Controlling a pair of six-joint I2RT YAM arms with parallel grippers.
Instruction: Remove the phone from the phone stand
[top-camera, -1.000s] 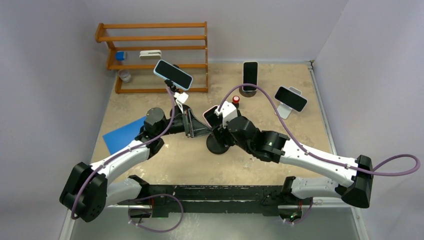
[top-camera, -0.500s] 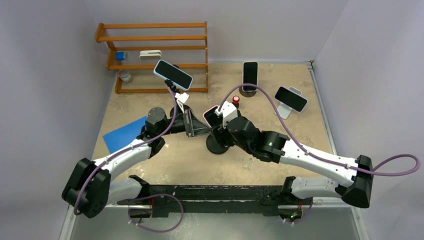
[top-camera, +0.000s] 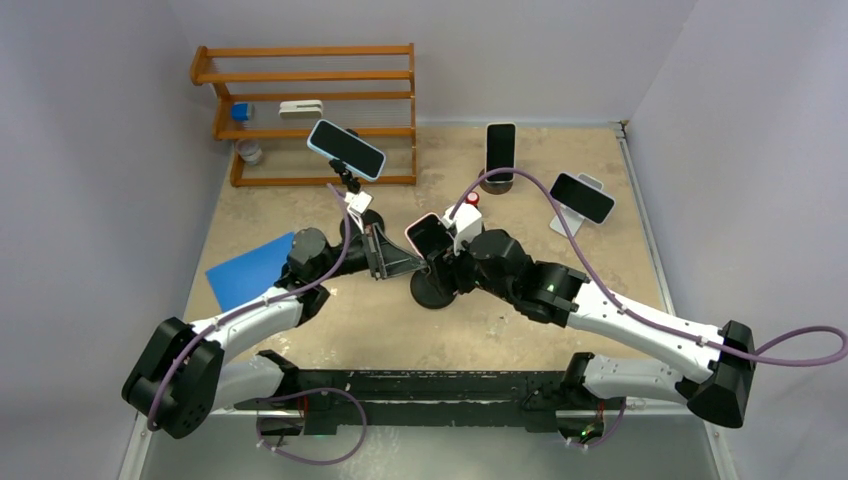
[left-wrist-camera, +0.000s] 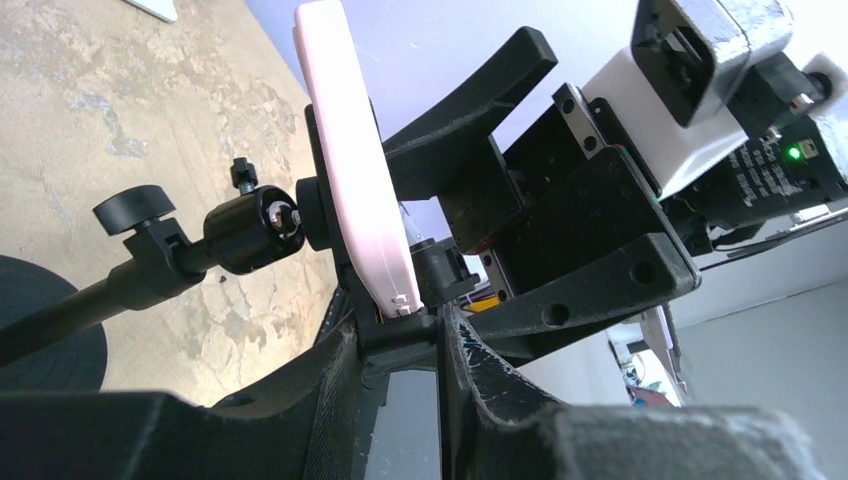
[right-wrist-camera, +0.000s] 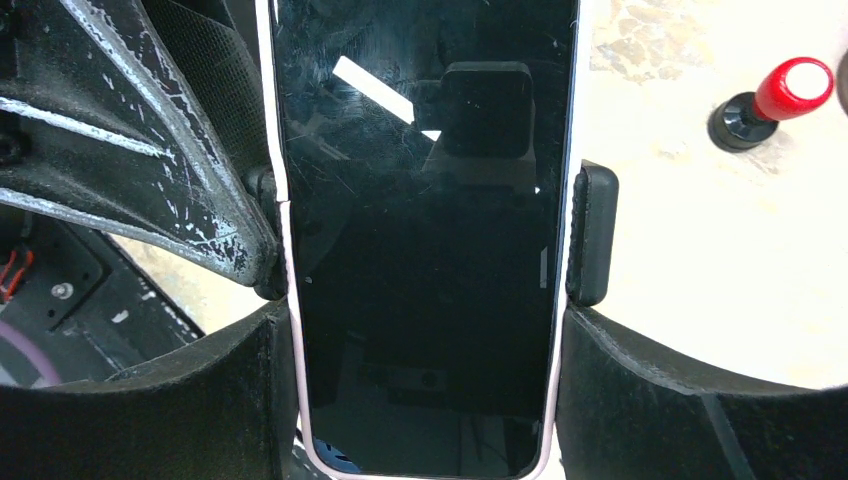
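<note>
The phone (top-camera: 430, 238) in a pink case sits in the black clamp of the phone stand, whose round base (top-camera: 430, 292) rests mid-table. In the right wrist view the phone's dark screen (right-wrist-camera: 425, 230) fills the gap between my fingers; the right gripper (right-wrist-camera: 425, 330) is shut on its two long edges, just below the clamp pad (right-wrist-camera: 592, 235). From above the right gripper (top-camera: 447, 258) is over the stand. My left gripper (left-wrist-camera: 400, 340) is shut on the stand's clamp foot under the pink edge (left-wrist-camera: 355, 180). From above the left gripper (top-camera: 395, 265) reaches in from the left.
Three other phones stand on holders: a blue-cased one (top-camera: 345, 148) by the wooden rack (top-camera: 305, 110), a black one (top-camera: 500, 150) at the back, one on a white stand (top-camera: 581, 197) at the right. A red-topped knob (top-camera: 471, 199) and a blue sheet (top-camera: 250, 270) lie nearby.
The right arm has shifted slightly to the right and the phone has tilted, so more of its screen shows. The left arm has moved a little. Both grips hold.
</note>
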